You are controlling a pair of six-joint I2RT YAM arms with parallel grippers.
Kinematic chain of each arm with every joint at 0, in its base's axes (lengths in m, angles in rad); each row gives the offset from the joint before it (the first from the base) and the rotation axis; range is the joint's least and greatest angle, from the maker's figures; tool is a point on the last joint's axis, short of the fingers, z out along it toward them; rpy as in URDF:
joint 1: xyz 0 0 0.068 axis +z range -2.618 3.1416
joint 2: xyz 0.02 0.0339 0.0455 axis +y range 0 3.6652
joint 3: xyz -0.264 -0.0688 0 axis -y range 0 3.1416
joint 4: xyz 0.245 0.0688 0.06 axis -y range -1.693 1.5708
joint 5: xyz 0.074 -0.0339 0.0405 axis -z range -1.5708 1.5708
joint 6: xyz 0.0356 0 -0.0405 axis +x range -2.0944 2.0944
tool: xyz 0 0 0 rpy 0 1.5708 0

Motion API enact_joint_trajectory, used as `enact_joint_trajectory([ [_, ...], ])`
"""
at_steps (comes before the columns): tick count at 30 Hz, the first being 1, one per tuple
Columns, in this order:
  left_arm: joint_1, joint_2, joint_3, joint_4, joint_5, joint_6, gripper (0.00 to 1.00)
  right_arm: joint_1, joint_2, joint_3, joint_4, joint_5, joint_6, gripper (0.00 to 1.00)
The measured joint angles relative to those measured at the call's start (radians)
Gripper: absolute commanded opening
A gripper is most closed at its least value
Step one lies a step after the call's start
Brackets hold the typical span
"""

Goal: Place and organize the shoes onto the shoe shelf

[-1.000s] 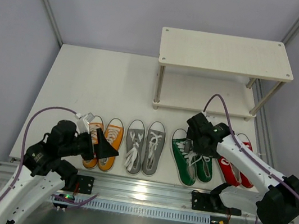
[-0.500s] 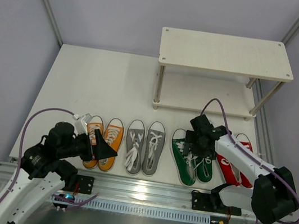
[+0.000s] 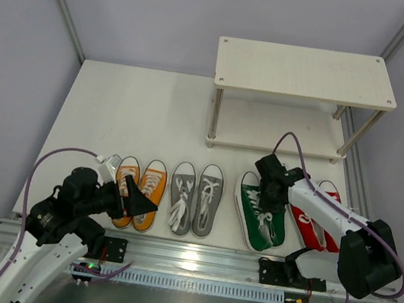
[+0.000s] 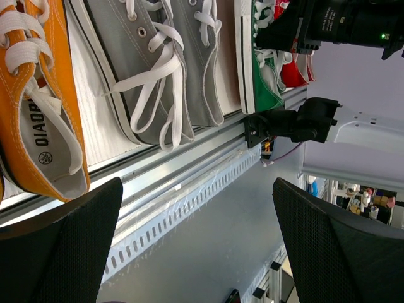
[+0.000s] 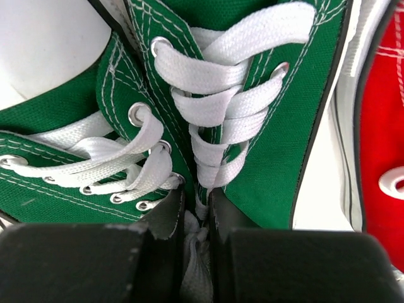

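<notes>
The green pair of shoes (image 3: 261, 216) lies right of centre in a row of shoes near the table's front edge. My right gripper (image 3: 270, 195) is lowered onto that pair. In the right wrist view this gripper (image 5: 196, 214) is shut on the inner walls and white laces where the two green shoes (image 5: 278, 145) meet. My left gripper (image 3: 137, 199) hovers open over the orange pair (image 3: 142, 188); in the left wrist view nothing lies between its fingers (image 4: 341, 246). The shoe shelf (image 3: 305, 72) stands bare at the back right.
A grey pair (image 3: 195, 196) lies between the orange and green pairs, and a red pair (image 3: 315, 222) lies right of the green, partly under my right arm. A slotted metal rail (image 3: 197, 281) runs along the front edge. Grey walls close in both sides.
My right gripper has gone from open to shut on the green pair, and the two green shoes have been drawn together and turned slightly. The left arm has barely moved.
</notes>
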Motion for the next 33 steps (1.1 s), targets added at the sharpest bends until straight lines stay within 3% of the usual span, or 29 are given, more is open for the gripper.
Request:
enact_joint_trajectory([
  [7,0.0,-0.015,0.0,-0.002,-0.008,-0.004,0.98,0.001,-0.165,0.027,-0.105,0.007,0.008,0.04],
  [11,0.0,-0.003,0.0,0.003,-0.007,-0.005,0.98,0.003,-0.256,0.174,-0.225,0.019,0.006,0.04],
  [22,0.0,0.068,0.004,0.027,-0.003,-0.003,0.98,0.039,-0.311,0.692,-0.488,0.077,-0.039,0.04],
  [28,0.0,0.13,0.052,0.057,0.009,0.006,0.96,0.034,-0.109,1.204,-0.628,0.236,-0.124,0.04],
  [33,0.0,0.18,0.107,0.069,0.011,0.029,0.96,-0.052,0.158,1.634,-0.612,0.28,-0.195,0.04],
])
